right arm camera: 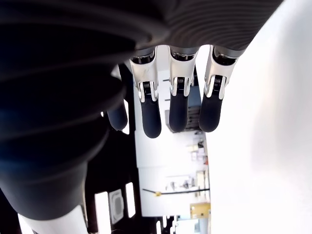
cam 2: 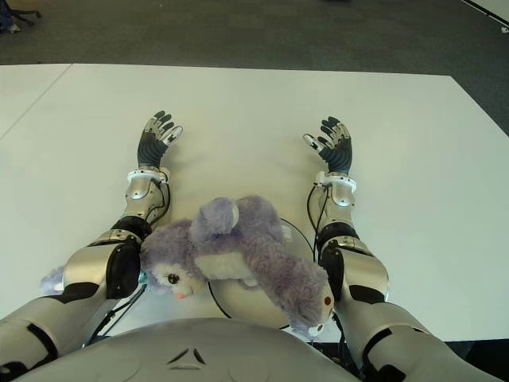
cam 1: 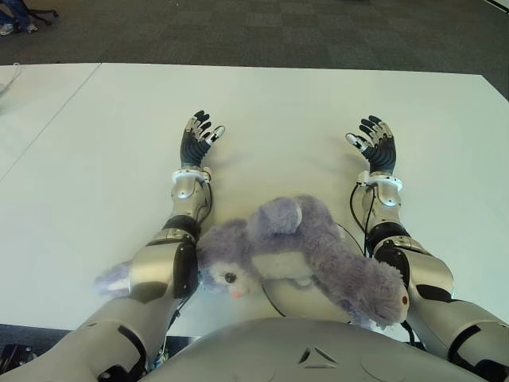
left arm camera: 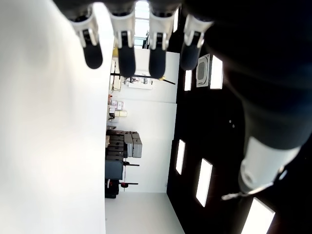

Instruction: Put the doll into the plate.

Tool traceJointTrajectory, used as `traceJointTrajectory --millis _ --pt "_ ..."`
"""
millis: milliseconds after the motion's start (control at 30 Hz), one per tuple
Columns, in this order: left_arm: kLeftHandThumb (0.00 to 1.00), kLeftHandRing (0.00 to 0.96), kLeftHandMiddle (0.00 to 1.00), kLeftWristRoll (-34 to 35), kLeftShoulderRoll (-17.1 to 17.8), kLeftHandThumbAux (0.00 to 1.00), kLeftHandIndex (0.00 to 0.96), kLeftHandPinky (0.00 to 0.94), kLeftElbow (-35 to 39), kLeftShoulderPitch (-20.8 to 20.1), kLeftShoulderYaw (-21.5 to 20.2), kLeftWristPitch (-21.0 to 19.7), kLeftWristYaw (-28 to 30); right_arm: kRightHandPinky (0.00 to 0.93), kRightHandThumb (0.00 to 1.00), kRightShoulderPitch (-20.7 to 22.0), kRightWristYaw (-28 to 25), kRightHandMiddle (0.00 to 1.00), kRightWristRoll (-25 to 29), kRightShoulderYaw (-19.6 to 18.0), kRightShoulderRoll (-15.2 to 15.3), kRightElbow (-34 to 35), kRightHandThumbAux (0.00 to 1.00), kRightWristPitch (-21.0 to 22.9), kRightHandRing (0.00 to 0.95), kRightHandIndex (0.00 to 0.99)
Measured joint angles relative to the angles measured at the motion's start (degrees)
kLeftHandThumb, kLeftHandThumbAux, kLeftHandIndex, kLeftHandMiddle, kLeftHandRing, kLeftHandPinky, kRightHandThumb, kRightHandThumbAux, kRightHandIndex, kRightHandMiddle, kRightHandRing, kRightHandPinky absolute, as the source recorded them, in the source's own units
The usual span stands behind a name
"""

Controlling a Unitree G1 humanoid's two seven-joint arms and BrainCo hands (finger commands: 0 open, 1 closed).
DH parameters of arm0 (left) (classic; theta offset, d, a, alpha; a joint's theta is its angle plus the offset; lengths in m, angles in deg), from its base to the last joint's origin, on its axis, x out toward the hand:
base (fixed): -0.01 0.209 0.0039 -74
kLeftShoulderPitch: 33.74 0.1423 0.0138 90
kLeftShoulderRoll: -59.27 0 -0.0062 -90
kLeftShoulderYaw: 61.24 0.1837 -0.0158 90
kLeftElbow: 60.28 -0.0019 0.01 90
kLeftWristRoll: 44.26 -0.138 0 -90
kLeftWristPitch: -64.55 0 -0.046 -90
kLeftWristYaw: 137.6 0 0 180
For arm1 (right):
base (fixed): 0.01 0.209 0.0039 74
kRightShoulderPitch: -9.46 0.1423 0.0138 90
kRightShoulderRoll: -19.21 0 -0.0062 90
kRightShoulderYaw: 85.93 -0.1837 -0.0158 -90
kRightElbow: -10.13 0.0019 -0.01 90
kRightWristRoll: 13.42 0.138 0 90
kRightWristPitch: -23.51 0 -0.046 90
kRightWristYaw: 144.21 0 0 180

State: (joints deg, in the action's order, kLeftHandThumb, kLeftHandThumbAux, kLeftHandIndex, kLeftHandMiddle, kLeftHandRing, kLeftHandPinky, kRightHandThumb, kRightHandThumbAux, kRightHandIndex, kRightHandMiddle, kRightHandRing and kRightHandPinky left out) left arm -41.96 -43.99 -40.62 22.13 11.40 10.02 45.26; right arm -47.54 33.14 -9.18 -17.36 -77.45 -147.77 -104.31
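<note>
A purple plush doll [cam 1: 302, 247] with a white belly lies across a white round plate [cam 2: 278, 312] at the near edge of the table, between my two forearms. Its head [cam 1: 227, 274] hangs off the plate toward my left arm. Most of the plate is hidden under the doll. My left hand [cam 1: 197, 137] is stretched out on the table beyond the doll, fingers spread and holding nothing. My right hand [cam 1: 375, 142] is stretched out the same way on the right, fingers spread and holding nothing. Both wrist views show straight fingers [left arm camera: 126, 53] with nothing between them.
The white table [cam 1: 278, 111] runs far ahead and to both sides. A seam [cam 1: 48, 119] splits off a second white panel at the left. Dark carpet floor [cam 1: 262, 32] lies beyond the far edge.
</note>
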Motion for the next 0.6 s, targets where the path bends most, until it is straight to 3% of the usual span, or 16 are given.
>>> traceJointTrajectory --millis 600 --pt "0.000 0.169 0.187 0.0 0.0 0.683 0.158 0.145 0.0 0.0 -0.1 -0.1 -0.1 0.253 0.021 0.0 1.0 0.244 -0.4 0.2 0.0 0.0 0.873 0.0 0.243 0.210"
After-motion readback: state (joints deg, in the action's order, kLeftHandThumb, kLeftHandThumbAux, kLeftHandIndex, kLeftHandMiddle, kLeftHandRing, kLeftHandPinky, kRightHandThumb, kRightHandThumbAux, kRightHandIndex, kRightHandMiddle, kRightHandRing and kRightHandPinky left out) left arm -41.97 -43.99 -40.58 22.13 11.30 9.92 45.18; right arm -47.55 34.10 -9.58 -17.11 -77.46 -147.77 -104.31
